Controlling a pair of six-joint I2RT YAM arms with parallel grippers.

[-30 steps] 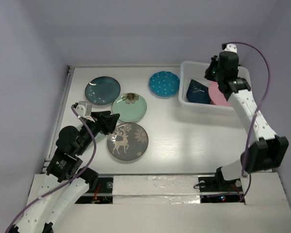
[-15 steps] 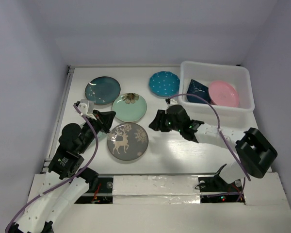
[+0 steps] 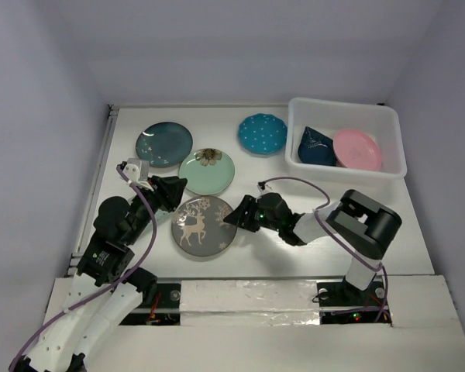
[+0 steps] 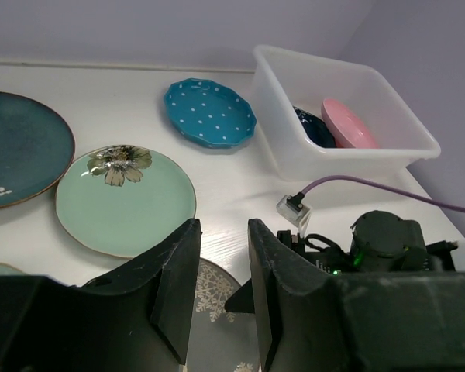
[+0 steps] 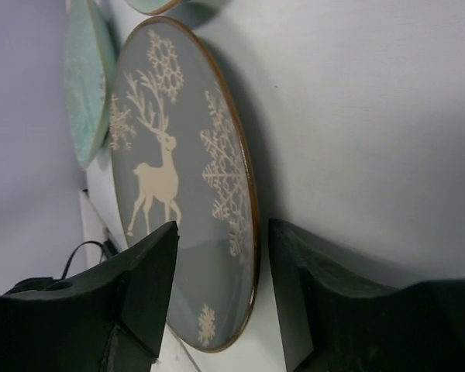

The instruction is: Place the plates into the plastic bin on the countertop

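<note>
The right claw (image 3: 234, 216), released with fingers spread, has swung down from the plastic bin (image 3: 349, 173) at its 1 o'clock to bracket the 3 o'clock rim of the grey reindeer plate (image 3: 201, 226) lying flat on the counter (image 3: 209, 124), likely the next pickup.

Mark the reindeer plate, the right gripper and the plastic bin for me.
reindeer plate (image 3: 204, 225): top external view, centre of its grey face.
right gripper (image 5: 223, 226): right wrist view, midway between its open fingertips, at the reindeer plate's edge.
plastic bin (image 3: 341, 103): top external view, on its far rim.
</note>
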